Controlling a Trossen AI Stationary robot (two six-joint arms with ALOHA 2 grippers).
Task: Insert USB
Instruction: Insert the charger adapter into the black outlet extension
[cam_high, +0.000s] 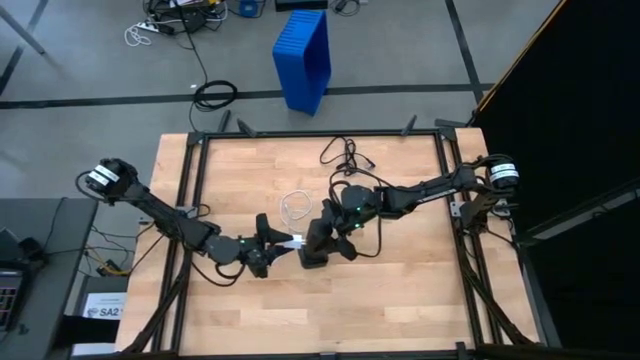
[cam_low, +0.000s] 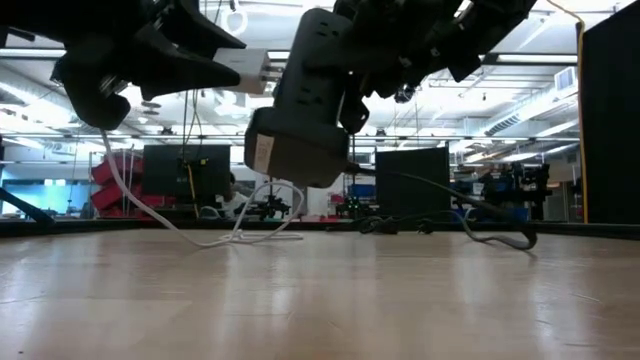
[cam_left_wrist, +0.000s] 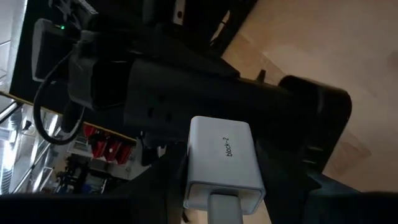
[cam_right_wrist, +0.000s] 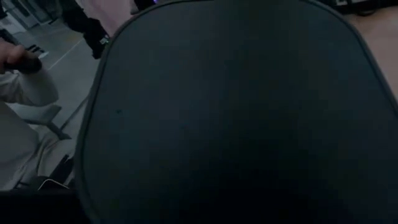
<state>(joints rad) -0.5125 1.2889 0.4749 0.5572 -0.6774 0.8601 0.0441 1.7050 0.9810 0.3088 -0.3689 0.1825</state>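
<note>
My left gripper (cam_high: 272, 243) is shut on a white block (cam_left_wrist: 221, 162) marked "block-2", held in the air at mid table. The USB, a thin white cable (cam_low: 240, 236), drops from that gripper, and its loops (cam_high: 293, 207) lie on the wood. Just right of the block, my right gripper (cam_high: 332, 230) is shut on the black box (cam_low: 310, 90), a long strip with sockets in its face. That face is turned toward the white block (cam_low: 245, 68), a small gap away. The right wrist view is filled by the box's dark surface (cam_right_wrist: 236, 118). My left gripper pinches the white block by its two long sides (cam_left_wrist: 194, 180) between its fingers (cam_left_wrist: 289, 180). They come nearly level from the table's left, along the block. The block is lifted clear, with its free end toward the black box. My right gripper grips the black box at its upper part (cam_low: 345, 70), coming from the table's right and slanting a little down. The box itself hides the place of contact. The box is tilted, and its lower end (cam_low: 295, 155) is clear of the table.
The box's black cord (cam_low: 480, 236) trails over the far part of the table (cam_high: 345, 155). Black frame rails (cam_high: 195, 200) run along the table's edges. A blue crate (cam_high: 303, 60) stands on the floor beyond. A person's sleeve (cam_right_wrist: 22, 87) is off the table.
</note>
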